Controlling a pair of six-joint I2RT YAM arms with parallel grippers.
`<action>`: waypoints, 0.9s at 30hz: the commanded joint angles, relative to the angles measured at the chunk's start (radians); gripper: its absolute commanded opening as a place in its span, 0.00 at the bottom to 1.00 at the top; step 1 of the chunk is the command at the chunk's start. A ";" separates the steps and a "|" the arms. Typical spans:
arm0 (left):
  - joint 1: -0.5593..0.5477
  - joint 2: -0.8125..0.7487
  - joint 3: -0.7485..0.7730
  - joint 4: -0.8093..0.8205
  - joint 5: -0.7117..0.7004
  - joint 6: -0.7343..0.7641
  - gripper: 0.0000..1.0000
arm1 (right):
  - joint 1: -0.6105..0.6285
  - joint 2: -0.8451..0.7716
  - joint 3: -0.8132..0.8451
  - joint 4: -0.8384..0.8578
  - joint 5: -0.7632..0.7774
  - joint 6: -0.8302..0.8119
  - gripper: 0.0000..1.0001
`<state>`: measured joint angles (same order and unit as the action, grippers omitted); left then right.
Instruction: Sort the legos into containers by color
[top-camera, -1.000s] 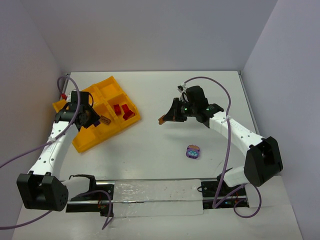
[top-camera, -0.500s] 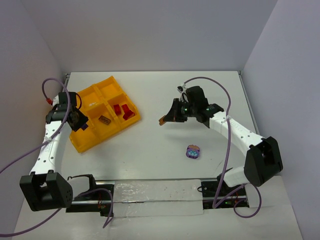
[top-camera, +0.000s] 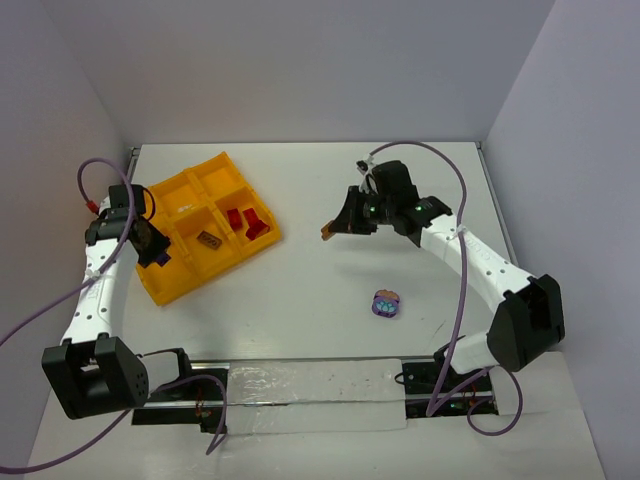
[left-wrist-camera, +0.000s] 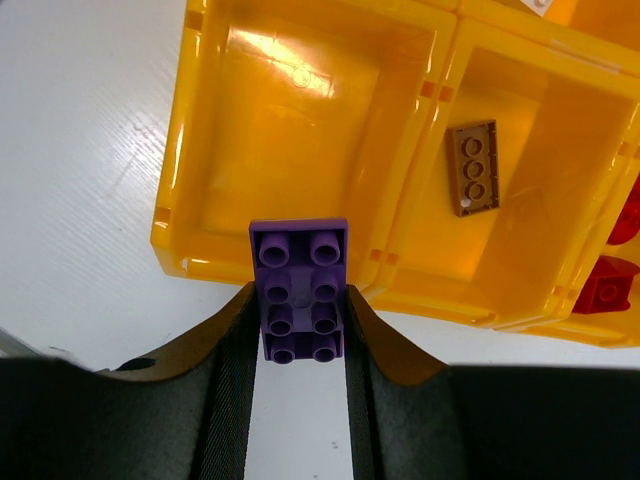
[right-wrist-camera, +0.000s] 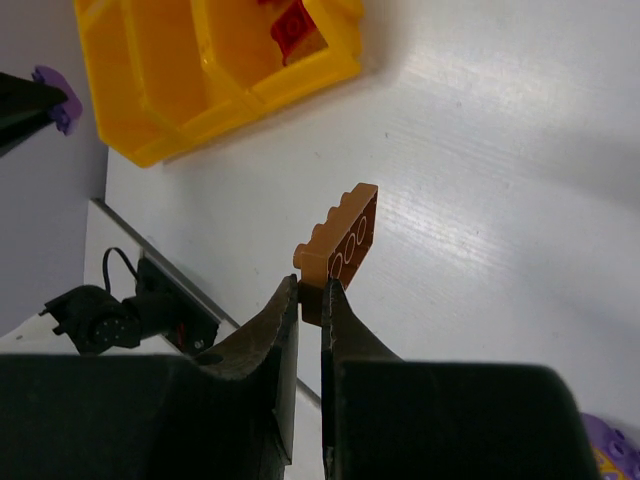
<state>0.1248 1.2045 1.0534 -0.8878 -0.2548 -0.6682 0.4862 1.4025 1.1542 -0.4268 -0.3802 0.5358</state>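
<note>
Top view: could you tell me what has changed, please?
The left gripper, holding a purple brick, drew left from over the tray to its edge. The right gripper, shut on an orange-brown brick, edged away. The brown brick, red bricks and loose cluster stayed.

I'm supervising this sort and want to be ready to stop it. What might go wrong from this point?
The purple plate in the left claw hangs over the near rim of the tray; released here, it might strike the rim and land outside. The right claw pinches the brown plate only by one end, so it may pivot or slip on the way to the tray.
</note>
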 joint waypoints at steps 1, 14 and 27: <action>0.007 -0.008 0.015 -0.006 0.053 -0.002 0.00 | -0.005 0.038 0.115 -0.078 0.069 -0.059 0.00; 0.007 -0.051 -0.070 0.070 0.100 -0.079 0.00 | 0.000 0.179 0.154 -0.059 0.135 -0.189 0.00; 0.007 -0.071 -0.002 -0.027 -0.036 -0.164 0.00 | 0.025 0.059 -0.006 0.149 0.221 -0.376 0.00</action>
<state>0.1265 1.1331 0.9864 -0.8617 -0.2256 -0.7961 0.4925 1.5469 1.1924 -0.4025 -0.1942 0.2450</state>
